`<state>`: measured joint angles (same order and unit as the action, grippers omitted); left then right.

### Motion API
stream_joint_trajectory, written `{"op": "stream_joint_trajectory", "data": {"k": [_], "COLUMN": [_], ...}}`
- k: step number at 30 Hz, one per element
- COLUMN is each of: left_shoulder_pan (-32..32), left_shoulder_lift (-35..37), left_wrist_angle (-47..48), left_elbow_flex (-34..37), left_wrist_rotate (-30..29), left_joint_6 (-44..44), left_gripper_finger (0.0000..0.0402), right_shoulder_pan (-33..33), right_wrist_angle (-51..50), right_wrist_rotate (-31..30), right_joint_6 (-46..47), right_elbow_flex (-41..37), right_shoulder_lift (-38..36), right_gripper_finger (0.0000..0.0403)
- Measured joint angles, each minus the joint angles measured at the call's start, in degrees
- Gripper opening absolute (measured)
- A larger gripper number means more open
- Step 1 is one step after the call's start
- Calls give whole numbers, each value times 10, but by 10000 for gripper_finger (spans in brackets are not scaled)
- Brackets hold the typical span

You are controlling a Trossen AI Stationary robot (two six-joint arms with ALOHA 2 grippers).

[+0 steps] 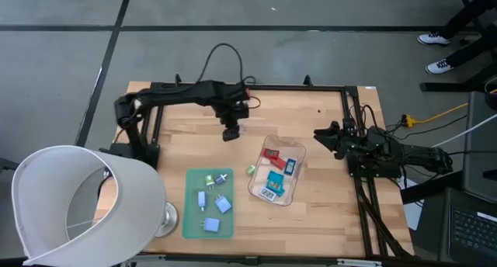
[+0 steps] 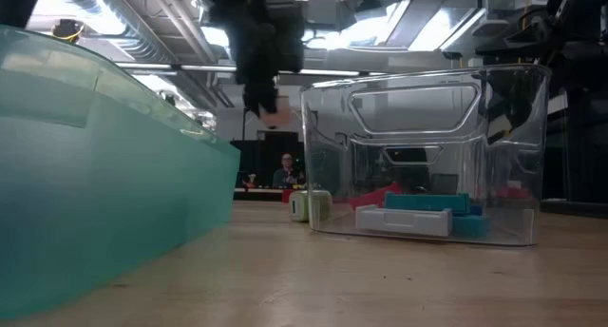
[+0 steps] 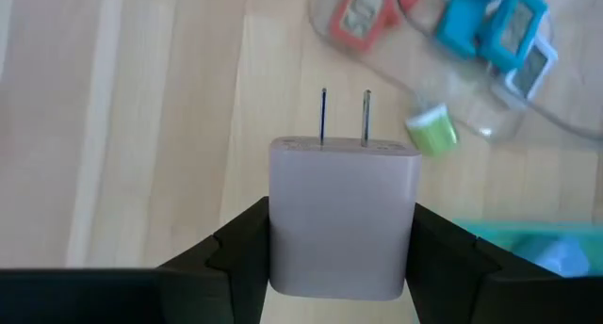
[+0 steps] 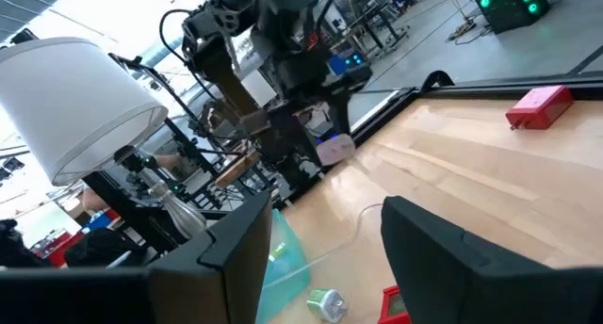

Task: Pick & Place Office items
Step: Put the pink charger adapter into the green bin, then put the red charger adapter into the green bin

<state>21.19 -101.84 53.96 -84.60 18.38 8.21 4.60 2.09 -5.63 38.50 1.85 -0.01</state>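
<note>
My left gripper hangs over the bare wood, left of and beyond the clear tray, shut on a pale pinkish plug adapter with two metal prongs. The tray holds red, teal and blue office items. One light green piece lies on the table between the tray and the green mat. The mat carries several blue and green pieces. My right gripper rests at the table's right edge, open with nothing between its fingers. My left gripper pinches the adapter's two opposite side faces between its two fingers. The fingers slant down from above. The adapter is lifted clear of the table, and its prongs point away from the wrist toward the tabletop.
A lamp with a large white shade stands at the table's near left corner beside the mat. A red block lies on the wood toward the far side. Bare wood lies between my left gripper and the tray.
</note>
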Motion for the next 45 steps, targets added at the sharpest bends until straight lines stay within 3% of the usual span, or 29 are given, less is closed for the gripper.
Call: {"op": "stream_joint_trajectory", "data": {"k": [7,16,21,27,36,42,45], "left_shoulder_pan": [-71,-255,-307,-324,-325,-325,-325], "left_shoulder_lift": [108,187,181,140,86,101,107], "left_wrist_angle": [2,-45,-151,-248,-291,-282,-277], "left_elbow_flex": [115,272,310,342,344,343,343], "left_wrist_rotate": [0,3,7,6,40,38,43], "left_joint_6": [-45,-164,-246,-290,-310,-327,-339], "left_gripper_finger": [187,187,187,187,190,316,339], "right_shoulder_pan": [0,0,1,1,1,1,1], "right_wrist_angle": [0,-7,-15,-17,-22,-22,-24], "right_wrist_rotate": [0,0,-16,-30,-23,-23,-23], "right_joint_6": [-4,-4,-4,1,31,30,29], "right_elbow_flex": [0,0,0,0,0,0,0], "right_shoulder_lift": [0,0,0,0,0,0,0], "right_gripper_finger": [201,201,201,201,201,201,201]}}
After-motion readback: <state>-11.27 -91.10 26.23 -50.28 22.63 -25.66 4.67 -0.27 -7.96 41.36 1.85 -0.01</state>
